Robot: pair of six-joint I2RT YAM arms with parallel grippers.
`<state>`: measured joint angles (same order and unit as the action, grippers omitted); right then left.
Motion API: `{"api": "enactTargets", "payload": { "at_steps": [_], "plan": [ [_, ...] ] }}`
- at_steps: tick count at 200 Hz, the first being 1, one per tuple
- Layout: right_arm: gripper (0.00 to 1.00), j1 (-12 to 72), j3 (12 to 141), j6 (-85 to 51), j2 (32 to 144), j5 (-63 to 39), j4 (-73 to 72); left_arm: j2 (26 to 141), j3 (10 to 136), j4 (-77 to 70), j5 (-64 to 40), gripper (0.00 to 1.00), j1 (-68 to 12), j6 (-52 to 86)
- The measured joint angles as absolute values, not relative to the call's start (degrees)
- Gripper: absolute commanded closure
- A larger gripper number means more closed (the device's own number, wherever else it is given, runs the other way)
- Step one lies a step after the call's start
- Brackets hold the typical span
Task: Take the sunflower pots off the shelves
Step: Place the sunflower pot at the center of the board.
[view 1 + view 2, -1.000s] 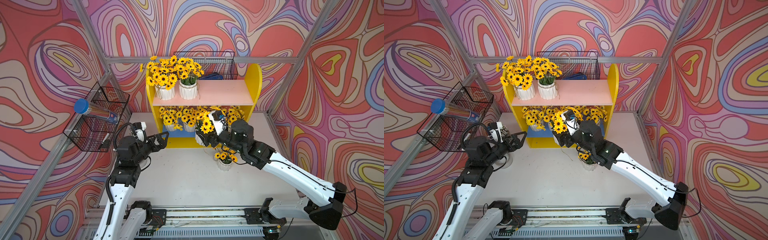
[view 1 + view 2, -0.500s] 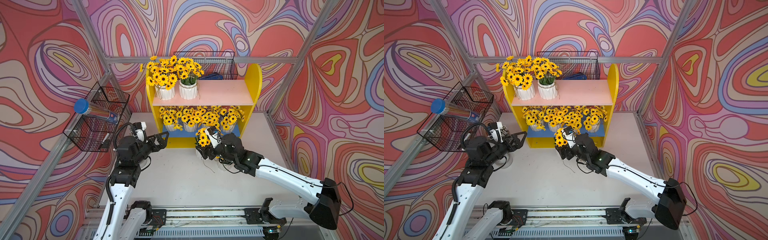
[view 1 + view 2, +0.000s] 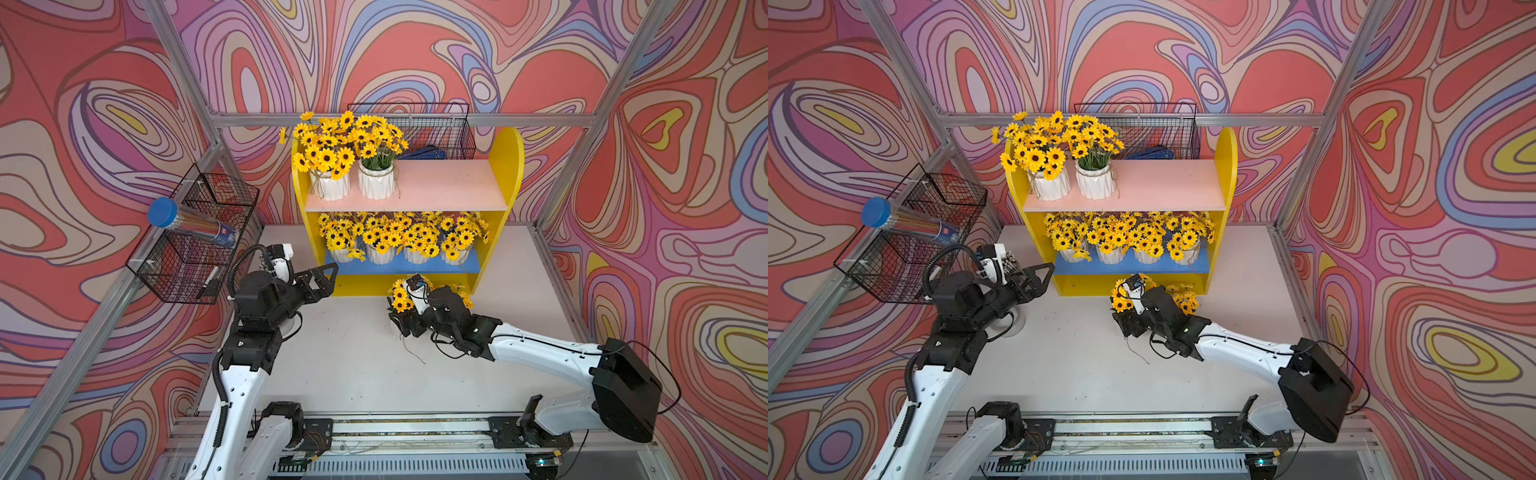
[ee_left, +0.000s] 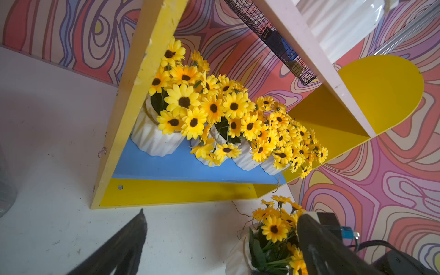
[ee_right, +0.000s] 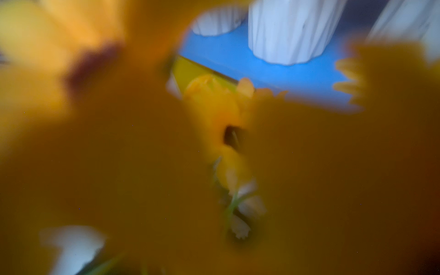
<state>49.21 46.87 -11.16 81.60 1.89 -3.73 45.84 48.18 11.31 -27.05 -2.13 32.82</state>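
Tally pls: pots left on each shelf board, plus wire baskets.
Pink-board pots: 2
Blue-board pots: 4
Wire baskets: 2
Total: 8

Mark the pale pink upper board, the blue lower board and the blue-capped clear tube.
Pale pink upper board (image 3: 449,183): a top view, bare right half.
Blue lower board (image 4: 166,166): left wrist view, bare front.
Blue-capped clear tube (image 3: 163,212): a top view, blue cap.
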Motion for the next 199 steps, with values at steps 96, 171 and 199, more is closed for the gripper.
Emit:
{"api": "enactTargets", "payload": {
  "at_steps": [96,171,199],
  "plan": [
    [1.00,49.2,43.5,-12.0,89.3,5.9,-11.4,46.0,48.1,11.3,-27.3,0.00,-2.1,32.9],
    [1.00,49.2,41.9,-10.8,92.4,8.2,-16.8,46.6,47.8,10.9,-27.9,0.00,-2.1,33.1],
    [1.00,49.2,41.0,-11.0,92.4,8.8,-18.2,46.6,47.8,10.8,-28.1,0.00,-2.1,33.1]
  ]
}}
